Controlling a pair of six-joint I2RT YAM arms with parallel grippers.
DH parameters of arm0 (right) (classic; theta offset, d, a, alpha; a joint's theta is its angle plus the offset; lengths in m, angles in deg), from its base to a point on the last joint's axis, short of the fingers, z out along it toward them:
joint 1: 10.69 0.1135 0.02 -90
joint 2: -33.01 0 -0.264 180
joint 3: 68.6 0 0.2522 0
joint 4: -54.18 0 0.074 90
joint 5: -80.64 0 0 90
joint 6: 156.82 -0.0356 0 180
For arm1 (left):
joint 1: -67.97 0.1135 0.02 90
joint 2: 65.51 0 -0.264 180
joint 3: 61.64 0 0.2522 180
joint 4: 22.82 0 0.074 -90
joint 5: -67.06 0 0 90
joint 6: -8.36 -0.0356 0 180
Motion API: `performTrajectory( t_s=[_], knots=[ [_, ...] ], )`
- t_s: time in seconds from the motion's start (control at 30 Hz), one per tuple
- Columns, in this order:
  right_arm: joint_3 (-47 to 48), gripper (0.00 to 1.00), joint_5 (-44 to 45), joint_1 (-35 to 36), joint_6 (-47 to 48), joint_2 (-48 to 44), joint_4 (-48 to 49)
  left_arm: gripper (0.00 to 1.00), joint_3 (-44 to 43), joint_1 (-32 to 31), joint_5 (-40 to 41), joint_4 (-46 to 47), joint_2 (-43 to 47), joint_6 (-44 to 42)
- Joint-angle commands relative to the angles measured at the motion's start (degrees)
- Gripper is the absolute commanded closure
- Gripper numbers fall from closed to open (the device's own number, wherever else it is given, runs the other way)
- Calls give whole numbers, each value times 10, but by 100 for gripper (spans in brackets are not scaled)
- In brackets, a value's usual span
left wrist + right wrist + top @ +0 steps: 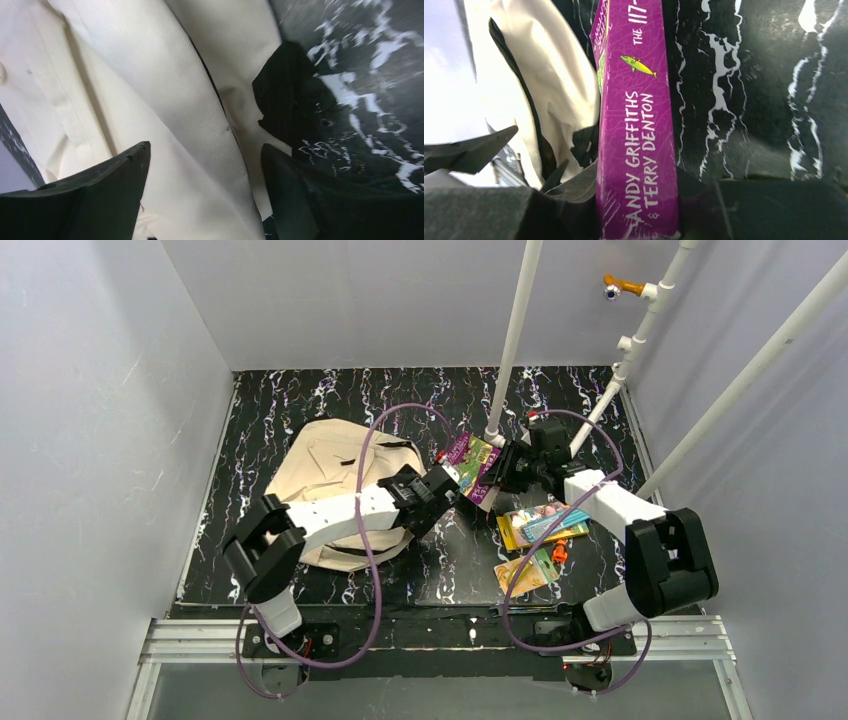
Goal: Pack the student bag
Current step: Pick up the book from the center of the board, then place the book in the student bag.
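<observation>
Top external view: the bag (320, 465) lies slumped on the bench (300, 400) at about 9 o'clock from its middle. It is beige cloth with a thin black strap along its near side. The left tool (443, 495) hangs over the bag's 3 o'clock edge. From the left wrist, its fingers (100, 190) stand wide apart, with a fold of beige cloth and a patch of dark lining lying between them. Nothing is pinched that I can see.

The right tool (498, 468) reaches from 3 o'clock and is clamped on a purple book (470, 462), held tilted just beside the bag's edge. In the right wrist view the spine reads "Andy Griffiths & Terry Denton", with the fingers tight on both sides of it.

A pile (538, 532) of colourful things sits at 4 o'clock beside the right arm, well apart from the bag.
</observation>
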Motion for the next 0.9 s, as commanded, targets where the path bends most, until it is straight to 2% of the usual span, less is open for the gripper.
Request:
performTrajectory(
  t_s=[0.0, 0.1, 0.13, 0.17, 0.23, 0.33, 0.4, 0.43, 0.5, 0.57, 0.63, 0.7, 0.73, 0.77, 0.83, 0.87],
  knots=[
    [69, 99, 84, 28, 101, -53, -169, 32, -24, 6, 74, -82, -18, 22],
    [106, 99, 123, 40, 126, -76, -231, 60, -31, 9, 110, -112, 10, 21],
    [118, 99, 132, 44, 134, -82, -247, 66, -31, 10, 119, -117, 35, 22],
    [131, 99, 142, 51, 142, -87, -263, 70, -31, 11, 125, -124, 64, 25],
    [158, 99, 153, 69, 159, -89, -289, 70, -27, 16, 113, -126, 128, 29],
    [225, 99, 151, 114, 205, -69, -340, 69, -16, 52, 51, -116, 208, 12],
    [265, 99, 127, 146, 222, -60, -357, 73, -4, 92, 10, -105, 243, -2],
    [281, 99, 115, 155, 223, -58, -365, 80, 0, 111, -9, -103, 256, -10],
    [305, 99, 76, 166, 215, -58, -373, 99, 2, 136, -19, -100, 278, -13],
    [299, 99, -34, 166, 186, -62, -331, 100, -1, 148, -24, -98, 292, -19],
    [266, 99, -151, 171, 118, -65, -250, 100, -7, 151, -22, -95, 301, -23],
    [251, 99, -176, 172, 85, -69, -231, 100, -19, 151, -38, -99, 305, -19],
    [263, 99, -137, 171, 102, -73, -265, 100, -25, 151, -76, -106, 306, -11],
    [284, 99, -73, 169, 134, -77, -306, 93, -24, 152, -118, -108, 304, 2],
    [318, 99, 67, 170, 179, -84, -372, 62, 4, 151, -190, -86, 299, 37],
    [323, 99, 122, 169, 192, -87, -390, 50, 21, 152, -204, -71, 293, 59]
  ],
)
